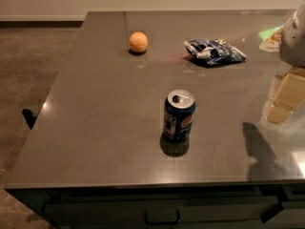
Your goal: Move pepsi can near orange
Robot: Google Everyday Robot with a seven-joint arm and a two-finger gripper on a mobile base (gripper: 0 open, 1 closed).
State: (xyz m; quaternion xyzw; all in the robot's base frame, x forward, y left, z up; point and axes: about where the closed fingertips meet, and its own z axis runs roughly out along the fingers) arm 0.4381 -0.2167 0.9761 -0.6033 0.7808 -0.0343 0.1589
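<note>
A crumpled blue-and-white snack bag [215, 52] lies on the grey table [95, 128], left of the gripper [294, 35] at the right edge.

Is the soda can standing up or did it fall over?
Upright: the pepsi can shows its silver top facing up. The gripper is at the right edge.

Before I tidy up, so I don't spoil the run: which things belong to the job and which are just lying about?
Job: pepsi can, upright near the front; orange, toward the back; hand, at the right edge.
Lying about: blue snack bag, to the orange's right.
</note>
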